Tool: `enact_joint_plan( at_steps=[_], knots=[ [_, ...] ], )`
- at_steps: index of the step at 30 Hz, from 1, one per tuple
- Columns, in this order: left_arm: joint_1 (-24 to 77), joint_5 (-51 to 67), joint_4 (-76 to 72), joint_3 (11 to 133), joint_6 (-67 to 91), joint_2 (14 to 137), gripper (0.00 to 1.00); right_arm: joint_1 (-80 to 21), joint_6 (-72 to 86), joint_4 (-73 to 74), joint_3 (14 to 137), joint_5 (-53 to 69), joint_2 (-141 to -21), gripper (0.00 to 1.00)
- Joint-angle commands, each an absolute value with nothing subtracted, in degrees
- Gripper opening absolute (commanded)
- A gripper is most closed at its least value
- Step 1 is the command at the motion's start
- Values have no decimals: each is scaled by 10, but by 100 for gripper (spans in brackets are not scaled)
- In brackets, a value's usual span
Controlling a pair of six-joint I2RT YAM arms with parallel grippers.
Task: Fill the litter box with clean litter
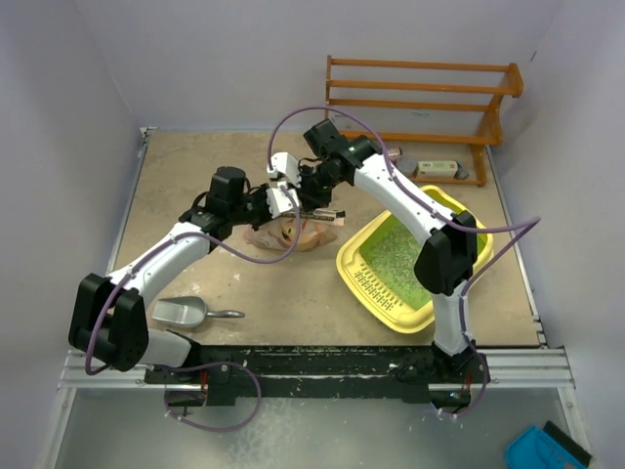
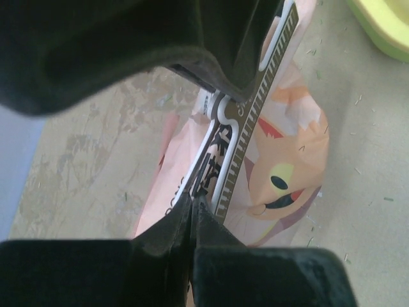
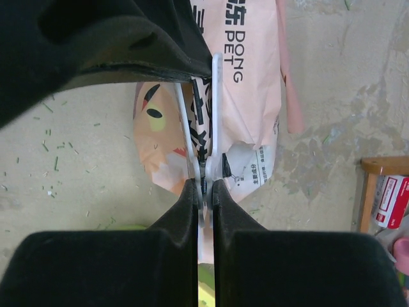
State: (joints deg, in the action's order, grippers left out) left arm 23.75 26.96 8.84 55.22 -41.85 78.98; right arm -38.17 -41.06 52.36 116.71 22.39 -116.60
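Note:
The yellow litter box with a green floor sits right of centre; pale clean litter covers part of its floor. A tan printed bag with a pet picture is held just left of it. My left gripper is shut on the bag's top edge. My right gripper is shut on the same edge from the other side. The bag hangs below both. A corner of the litter box shows in the left wrist view.
A silver scoop lies near the front left. A wooden rack stands at the back right with a small box under it. Stray granules dot the floor around the bag. A blue item lies off the table, front right.

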Motion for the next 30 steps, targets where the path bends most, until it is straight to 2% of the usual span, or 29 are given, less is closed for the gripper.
enact_joint_plan(
  at_steps=[1,19,30],
  knots=[
    [250,310,52,592,-400,793,0,-398,-344,473,1169,183,-1156,0],
    [250,306,53,598,-390,801,0,-398,-296,328,1001,43,-1055,0],
    [250,300,50,601,-383,805,0,-397,-257,367,1040,24,-1073,0]
  ],
)
